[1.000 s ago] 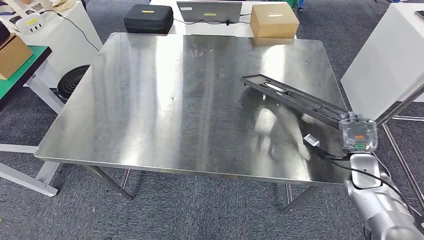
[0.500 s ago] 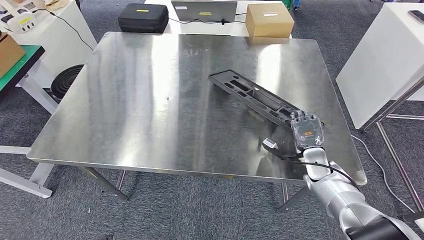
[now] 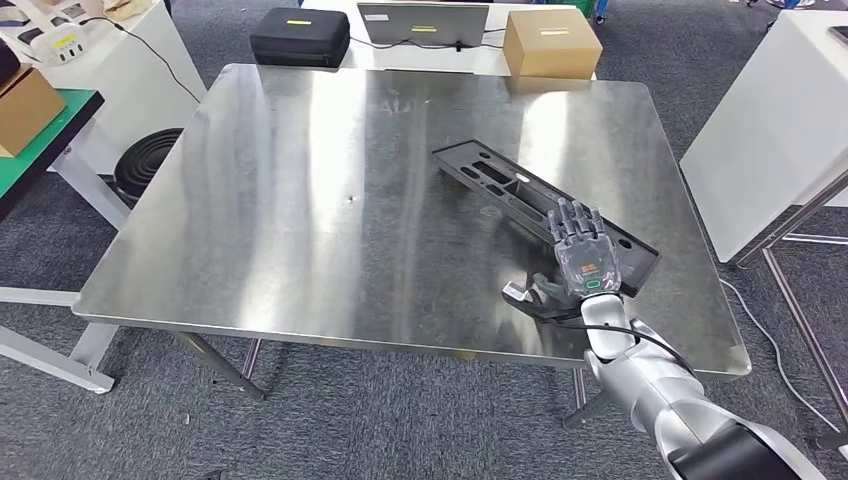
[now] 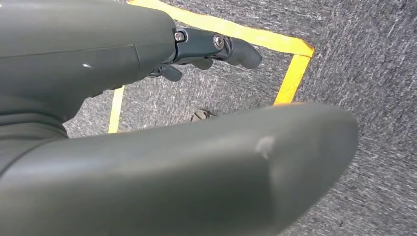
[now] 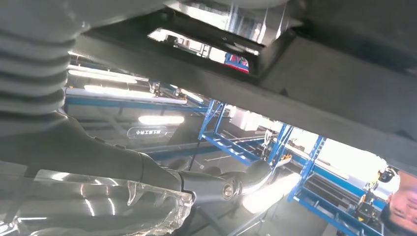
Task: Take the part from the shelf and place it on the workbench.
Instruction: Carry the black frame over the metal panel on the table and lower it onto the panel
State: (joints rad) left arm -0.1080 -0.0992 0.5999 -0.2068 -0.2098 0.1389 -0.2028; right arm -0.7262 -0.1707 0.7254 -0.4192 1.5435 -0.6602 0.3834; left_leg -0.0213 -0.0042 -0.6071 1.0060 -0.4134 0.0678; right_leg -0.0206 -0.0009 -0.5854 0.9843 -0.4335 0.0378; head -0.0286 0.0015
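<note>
Right hand (image 3: 580,262), fingers extended flat over the near end of the long black part (image 3: 530,200), thumb out to the side w/ nothing in it; whether the fingertips touch the part can't be told from the head view. The right wrist view looks along the dark underside of the part, w/ the thumb (image 5: 216,187) lying just above the mirror-bright steel. The part lies flat and diagonal on the right half of the steel surface (image 3: 300,200), far end toward the centre, near end close to the right-front corner. Left hand (image 4: 211,49) hangs beside the robot over grey carpet w/ yellow floor tape, fingers held out nearly straight, holding nothing.

Judged: placement looks all but complete. Risk from here: a finger catching in one of the part's cut-outs as the arm pulls away could drag it on the slick steel toward the nearby edge. A black case (image 3: 298,37), a laptop (image 3: 423,22) and a cardboard box (image 3: 552,43) sit on the far table.
</note>
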